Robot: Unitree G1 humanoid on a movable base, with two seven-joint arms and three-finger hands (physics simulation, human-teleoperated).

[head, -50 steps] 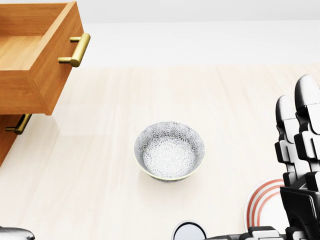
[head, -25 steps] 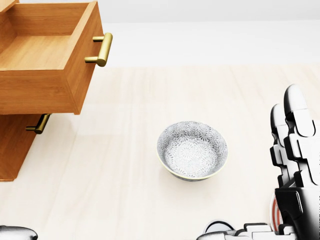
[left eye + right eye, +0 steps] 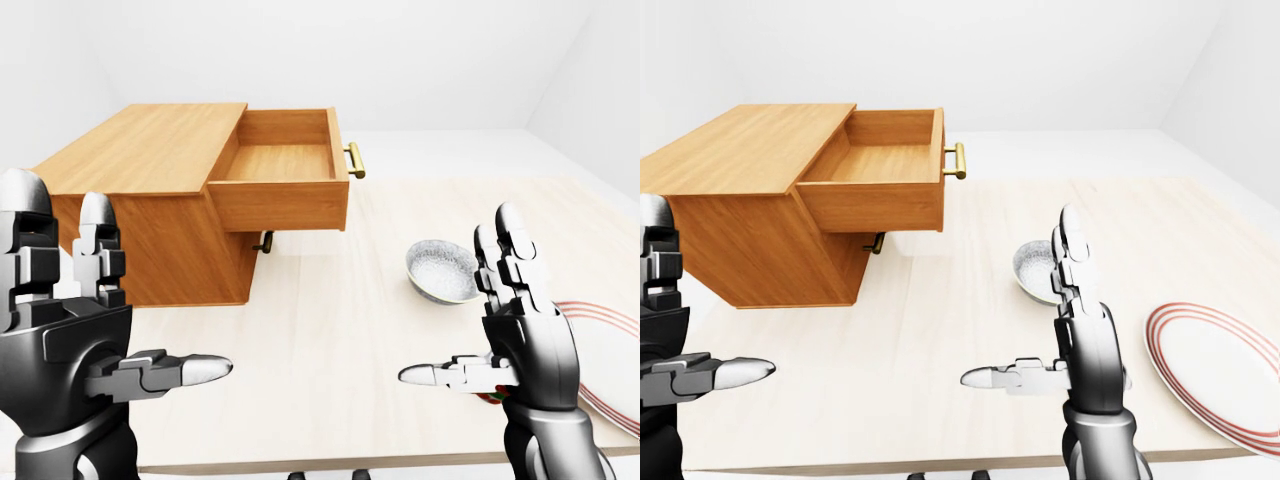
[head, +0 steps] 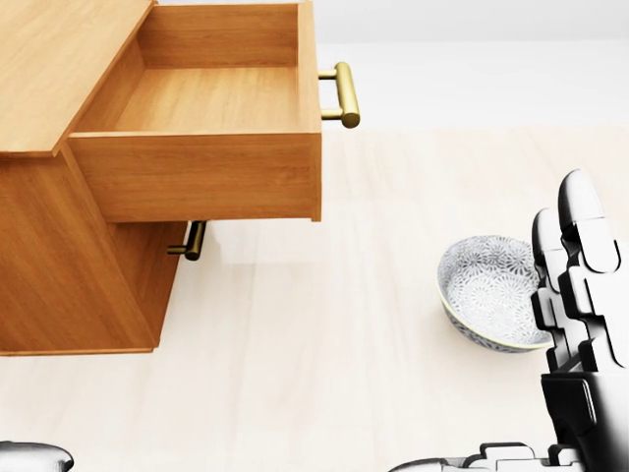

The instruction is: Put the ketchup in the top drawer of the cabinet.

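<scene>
Two hands are up with fingers spread wide, holding nothing. At lower left of the left-eye view my left hand (image 3: 75, 330) waits beside the cabinet (image 3: 130, 190), whose top drawer (image 3: 285, 165) juts out upper centre, open and bare, ready to take the bottle. Right of it the bowl (image 3: 443, 270) sits on the table (image 3: 330, 330), then my right hand (image 3: 510, 340), then the plate (image 3: 1215, 370) at lower right. Ketchup I cannot pick out; a red fleck shows just behind the right palm, too small to call.
</scene>
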